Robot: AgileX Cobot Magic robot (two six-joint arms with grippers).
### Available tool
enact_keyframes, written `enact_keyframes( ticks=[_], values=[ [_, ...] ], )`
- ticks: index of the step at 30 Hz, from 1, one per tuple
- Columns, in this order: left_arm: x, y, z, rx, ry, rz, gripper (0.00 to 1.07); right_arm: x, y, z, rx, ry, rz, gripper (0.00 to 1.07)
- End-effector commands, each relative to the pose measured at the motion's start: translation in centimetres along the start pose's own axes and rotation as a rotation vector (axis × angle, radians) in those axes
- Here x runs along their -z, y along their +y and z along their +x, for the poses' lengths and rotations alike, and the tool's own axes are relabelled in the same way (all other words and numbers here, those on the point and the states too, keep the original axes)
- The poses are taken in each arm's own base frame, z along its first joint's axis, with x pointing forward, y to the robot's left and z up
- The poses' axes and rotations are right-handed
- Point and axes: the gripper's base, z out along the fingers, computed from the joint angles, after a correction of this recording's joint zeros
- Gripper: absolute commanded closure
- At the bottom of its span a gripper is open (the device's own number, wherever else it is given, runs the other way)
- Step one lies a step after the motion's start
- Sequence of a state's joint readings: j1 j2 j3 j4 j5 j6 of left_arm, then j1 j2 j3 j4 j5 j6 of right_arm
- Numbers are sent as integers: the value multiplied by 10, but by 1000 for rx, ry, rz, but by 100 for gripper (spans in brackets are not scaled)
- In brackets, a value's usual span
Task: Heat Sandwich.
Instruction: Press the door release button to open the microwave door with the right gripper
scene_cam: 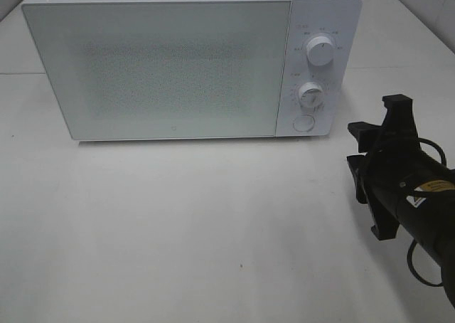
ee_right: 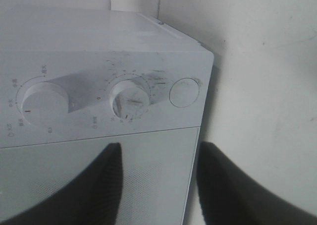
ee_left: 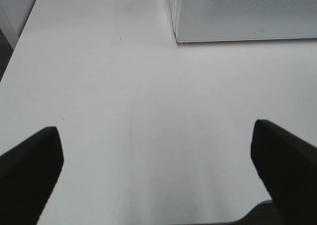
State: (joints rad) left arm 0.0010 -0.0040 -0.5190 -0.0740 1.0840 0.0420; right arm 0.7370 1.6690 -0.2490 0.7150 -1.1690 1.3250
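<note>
The sandwich is out of view in all three frames. A white microwave (scene_cam: 156, 67) stands at the back of the table with its door shut. My right gripper (scene_cam: 355, 146) hovers just right of its control panel, rolled on its side. In the right wrist view the right gripper (ee_right: 158, 185) has its fingers apart with nothing between them. It faces the lower knob (ee_right: 130, 98) and the round door button (ee_right: 184, 92). My left gripper (ee_left: 158, 180) is wide open over bare table, holding nothing, with the microwave's corner (ee_left: 247, 17) farther off.
The panel carries an upper knob (scene_cam: 321, 51), a lower knob (scene_cam: 311, 92) and a round button (scene_cam: 303, 122). White tabletop (scene_cam: 213, 230) stretches in front of the microwave. The table's edge (ee_left: 20, 41) shows in the left wrist view.
</note>
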Motion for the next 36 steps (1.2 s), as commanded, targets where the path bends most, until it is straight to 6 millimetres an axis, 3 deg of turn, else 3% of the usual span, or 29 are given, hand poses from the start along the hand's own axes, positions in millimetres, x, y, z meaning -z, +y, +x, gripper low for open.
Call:
enact_keyframes(
  ticks=[1,3,4,5,6,22,30,36],
  values=[
    [2,0,1,6,-28,5,9,-1,1,2,-52,8,13,83],
    [2,0,1,6,-28,5,9,-1,-1,3,-56,12,26,94],
    [2,0,1,6,-28,5,9,-1,-1,3,-56,12,26,94],
    [2,0,1,6,-28,5,9,-1,-2,3,-56,15,39,105],
    [2,0,1,6,-28,5,9,-1,-2,3,-55,17,44,107],
    [2,0,1,6,-28,5,9,-3,-4,2,-63,17,81,107],
    [2,0,1,6,-28,5,9,-24,6,0,-53,51,100,107],
    [2,0,1,6,-28,5,9,-48,0,4,-73,38,125,107]
  ],
)
